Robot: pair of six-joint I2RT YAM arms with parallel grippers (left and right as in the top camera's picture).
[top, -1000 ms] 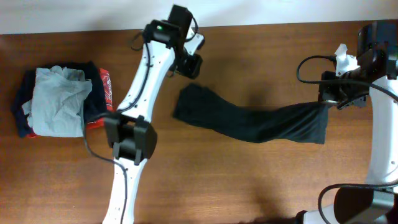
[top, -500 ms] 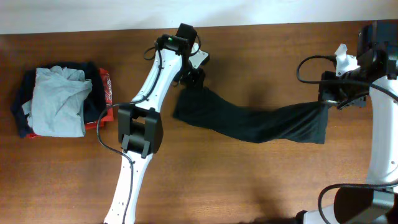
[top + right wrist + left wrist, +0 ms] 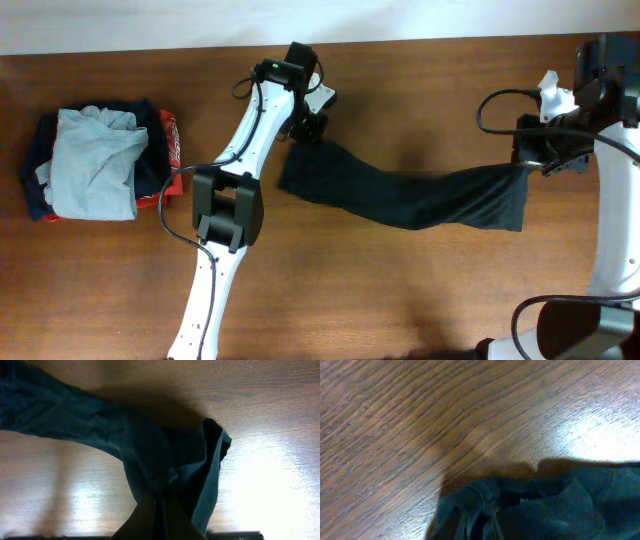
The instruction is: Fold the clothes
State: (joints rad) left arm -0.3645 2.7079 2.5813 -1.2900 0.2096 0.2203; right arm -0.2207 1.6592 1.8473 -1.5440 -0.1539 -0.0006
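Note:
The black T-shirt point(image 3: 410, 195) is stretched into a long band across the table, and its middle casts a shadow on the wood. My left gripper point(image 3: 312, 130) is down at the shirt's left end. In the left wrist view the cloth point(image 3: 560, 510) bunches between the fingers point(image 3: 485, 522), with a tiny white logo mark point(image 3: 522, 500) beside them. My right gripper point(image 3: 530, 165) is shut on the shirt's right end. In the right wrist view the cloth point(image 3: 125, 430) gathers into the closed fingers point(image 3: 159, 505).
A pile of other garments lies at the far left: a light grey one point(image 3: 95, 165) on top of navy point(image 3: 35, 150) and red-orange point(image 3: 172, 140) ones. The left arm's forearm is between that pile and the shirt. The table's back edge meets a white wall point(image 3: 400, 20).
My left gripper has moved from just above the shirt's left end down onto it and now rests there. The right gripper and the shirt have hardly moved.

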